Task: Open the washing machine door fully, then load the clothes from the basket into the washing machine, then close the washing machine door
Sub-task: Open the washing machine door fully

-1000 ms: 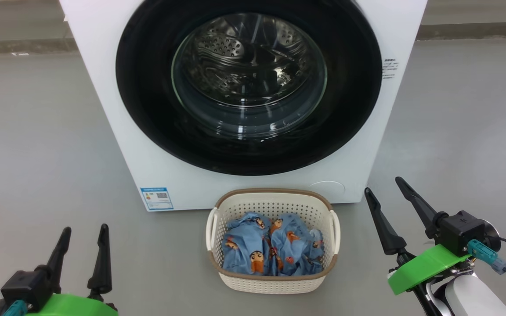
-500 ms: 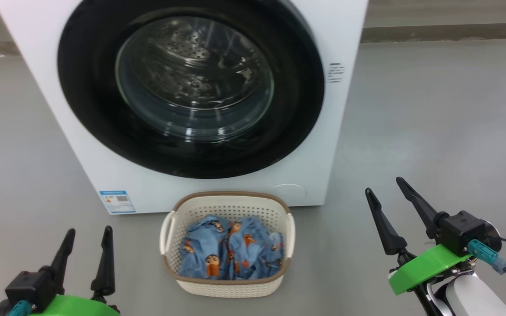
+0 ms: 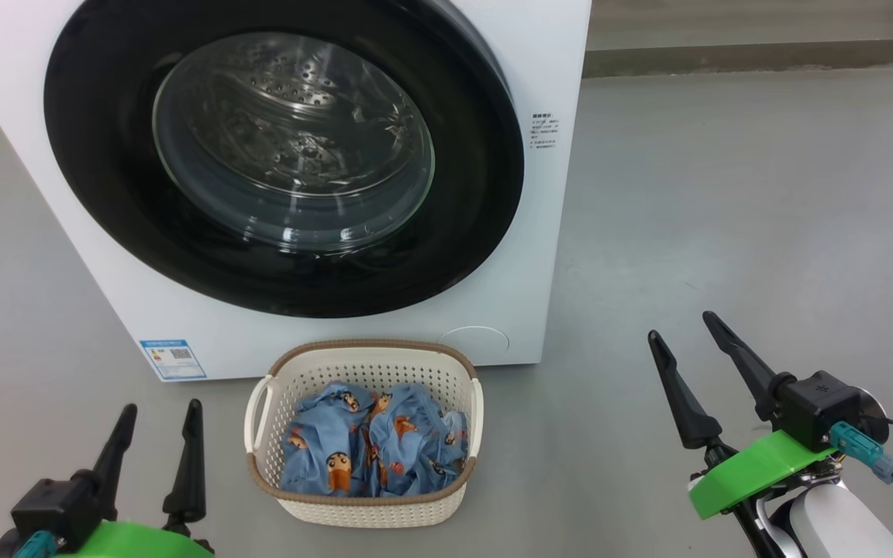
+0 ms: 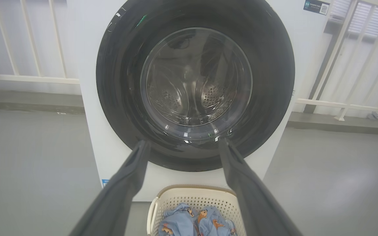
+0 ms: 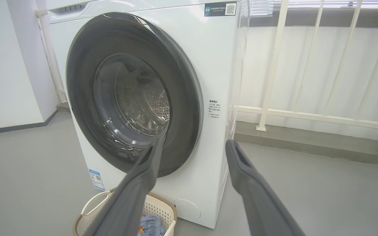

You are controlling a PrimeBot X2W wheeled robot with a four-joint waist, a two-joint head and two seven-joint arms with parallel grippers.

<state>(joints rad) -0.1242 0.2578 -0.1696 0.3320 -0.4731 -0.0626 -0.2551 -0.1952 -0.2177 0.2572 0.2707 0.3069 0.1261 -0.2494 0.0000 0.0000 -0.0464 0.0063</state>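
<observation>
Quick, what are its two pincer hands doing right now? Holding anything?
Left gripper: jaws open, holding nothing.
Right gripper: jaws open, holding nothing.

The washing machine door (image 3: 284,159) has a glossy black rim and clear glass. The basket (image 3: 369,508) is perforated plastic; the clothes (image 3: 369,453) are soft cloth.

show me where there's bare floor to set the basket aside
Widest bare floor lies right of the washer, ahead of the right gripper. A smaller patch sits left of the basket, ahead of the left gripper. Crowded: basket close under the door.
</observation>
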